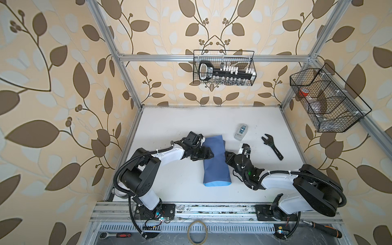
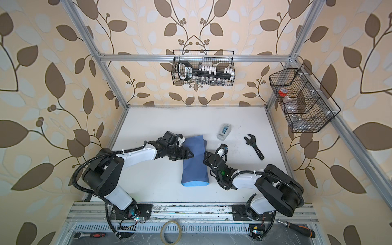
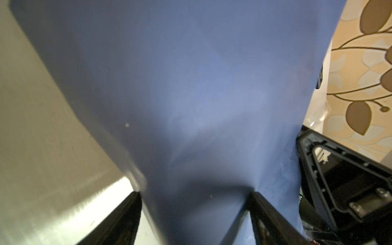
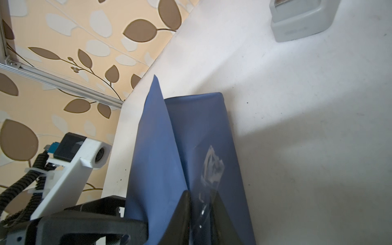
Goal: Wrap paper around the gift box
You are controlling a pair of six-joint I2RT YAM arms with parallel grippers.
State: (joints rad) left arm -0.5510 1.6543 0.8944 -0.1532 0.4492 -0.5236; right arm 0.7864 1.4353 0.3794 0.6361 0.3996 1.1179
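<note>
Just left of the tape dispenser (image 1: 241,132) on the white table (image 1: 169,127), and stretching away from it toward the robot: the paper (image 1: 214,163), folded lengthwise into a long sleeve. Slate-blue face outward, with a light-blue strip showing only at the end farthest from the dispenser. No sight of the gift box in any view; presumably shut inside that sleeve. Laid and held this way, by the look of it, to keep one flap lapped over the other while the seam gets taped. On the sleeve's long edge away from the dispenser, the left gripper (image 1: 211,155), reaching in over the paper with jaws spread wide. Fingertips pressed into the sheet in the left wrist view, clamping nothing visible, most likely pinning the flap down. On the edge facing the dispenser, the right gripper (image 4: 202,194), jaws only a narrow slit apart. Between them a clear tape strip (image 4: 212,165), running up and stuck, crinkled, onto the paper beside the flap's slanting edge. Probably too loose a gap to pinch such thin film.
</note>
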